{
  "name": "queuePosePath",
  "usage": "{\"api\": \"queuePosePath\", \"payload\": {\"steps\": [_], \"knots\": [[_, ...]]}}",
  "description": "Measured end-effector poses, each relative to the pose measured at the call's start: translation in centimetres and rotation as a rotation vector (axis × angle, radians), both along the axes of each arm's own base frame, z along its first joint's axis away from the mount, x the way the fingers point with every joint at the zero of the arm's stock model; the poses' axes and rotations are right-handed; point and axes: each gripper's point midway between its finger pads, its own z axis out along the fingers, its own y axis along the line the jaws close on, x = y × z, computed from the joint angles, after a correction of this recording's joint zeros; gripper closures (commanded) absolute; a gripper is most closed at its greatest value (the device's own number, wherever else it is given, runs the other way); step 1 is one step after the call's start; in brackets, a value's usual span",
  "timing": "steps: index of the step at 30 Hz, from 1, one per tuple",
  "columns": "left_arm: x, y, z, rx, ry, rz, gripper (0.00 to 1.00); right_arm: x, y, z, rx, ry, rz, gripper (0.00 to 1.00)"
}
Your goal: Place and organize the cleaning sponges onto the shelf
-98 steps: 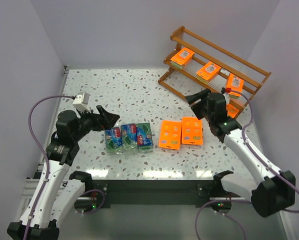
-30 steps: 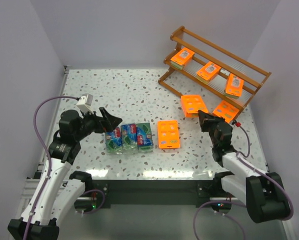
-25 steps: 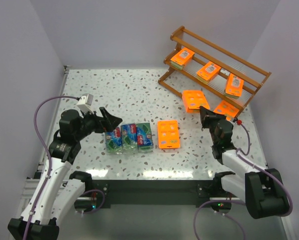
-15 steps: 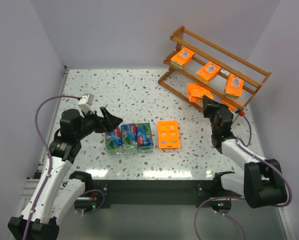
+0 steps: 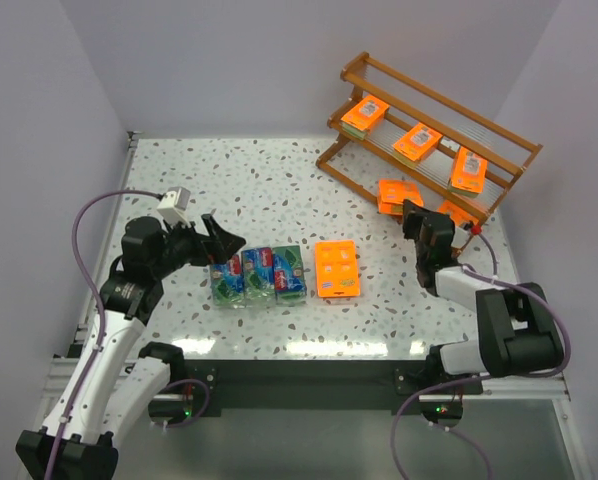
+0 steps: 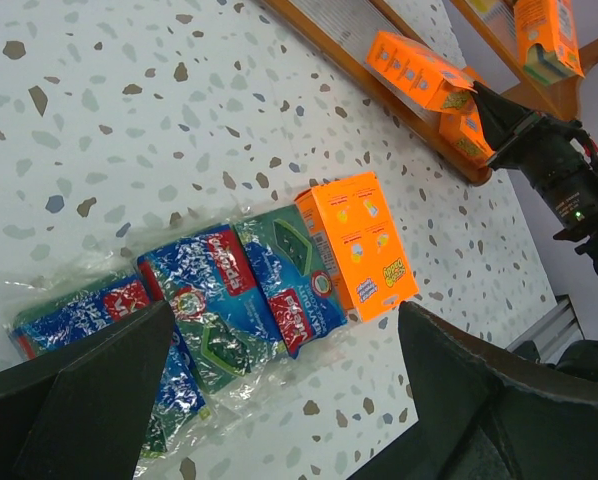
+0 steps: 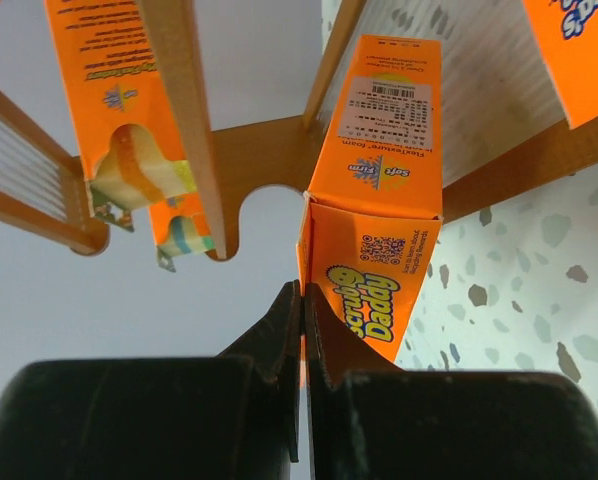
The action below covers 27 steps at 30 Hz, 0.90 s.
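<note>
Three green-and-blue wrapped sponges lie side by side on the table, with one flat orange sponge pack next to them. My left gripper hovers open just left of and above the wrapped row. My right gripper is shut on the edge of another orange sponge pack, held at the front rail of the shelf's lowest tier. The wooden shelf carries three orange packs on its middle tier and one low down.
The shelf stands at the table's far right corner against the wall. Speckled table top stretches between the left arm and the shelf. The right arm lies low along the table's right edge.
My right gripper has carried its orange pack away from me, from beside the other orange pack on the table up to the lowest tier's rail. The left arm has hardly moved.
</note>
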Motion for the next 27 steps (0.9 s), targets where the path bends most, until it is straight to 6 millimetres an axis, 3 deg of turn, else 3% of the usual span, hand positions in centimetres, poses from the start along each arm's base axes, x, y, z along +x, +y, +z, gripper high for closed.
{"api": "queuePosePath", "payload": {"steps": [7,17,22,27], "knots": [[0.3,-0.1,-0.7,0.005,0.028,0.0,0.0,1.3,-0.6,-2.6,-0.017,0.076,-0.046,1.0],[0.8,-0.1,-0.9,0.011,0.046,0.001,0.0,3.7,0.0,-3.3,0.018,0.144,-0.123,1.0],[1.5,-0.2,-0.4,0.019,0.044,0.001,0.0,3.5,0.4,-4.0,0.043,0.202,-0.181,1.0],[2.1,-0.2,-0.1,0.028,0.043,-0.001,0.0,2.4,-0.3,-6.0,0.042,0.289,-0.252,1.0]]}}
